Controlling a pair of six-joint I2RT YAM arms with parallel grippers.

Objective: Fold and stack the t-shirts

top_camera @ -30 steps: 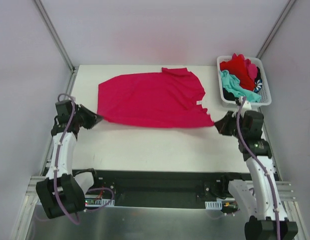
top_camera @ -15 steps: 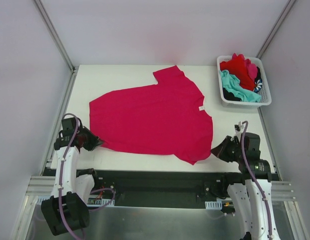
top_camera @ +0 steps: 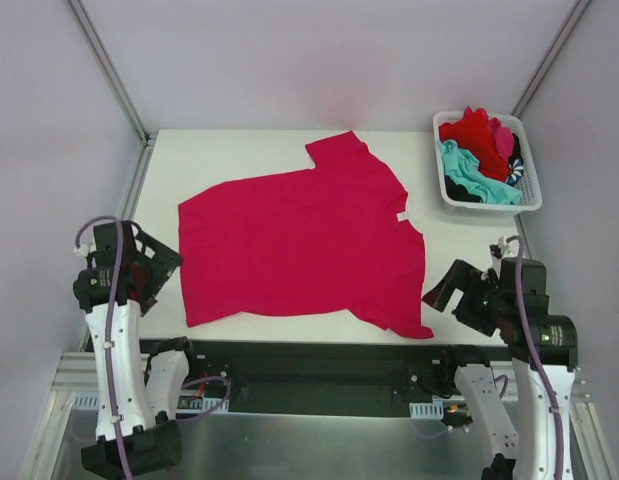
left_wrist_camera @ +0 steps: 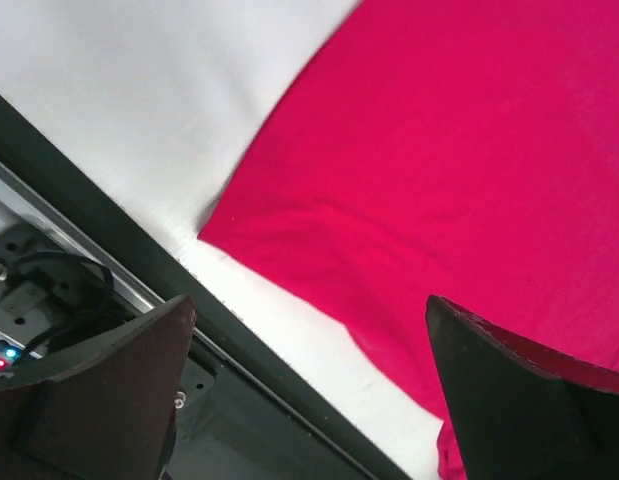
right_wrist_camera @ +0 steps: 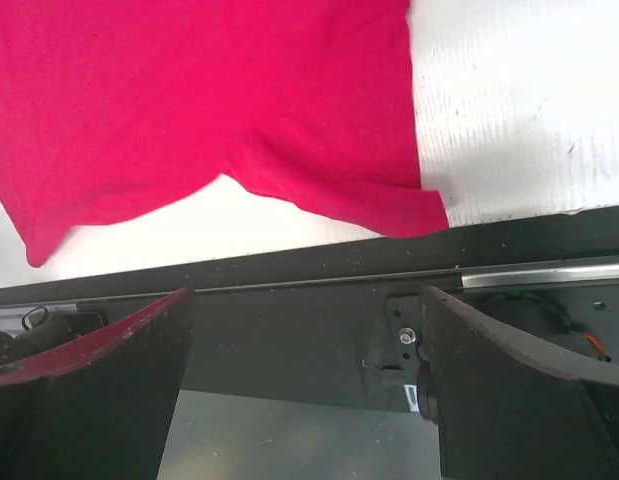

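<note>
A large magenta-pink t-shirt lies spread flat on the white table, one sleeve toward the back and its hem toward the left. My left gripper hovers open just off the shirt's left corner, holding nothing. In the left wrist view the shirt fills the upper right beyond the gripper. My right gripper is open beside the shirt's near right corner. The right wrist view shows that corner lying loose beyond the empty gripper. Red, teal and dark t-shirts are piled in the basket.
The white slotted basket stands at the table's back right corner. A black rail runs along the table's front edge, just below the shirt's near side. Grey walls close in the left, right and back.
Both grippers dragged the shirt toward the front edge, then opened and let go of its corners. They have drawn back and apart. The shirt now lies flat.
</note>
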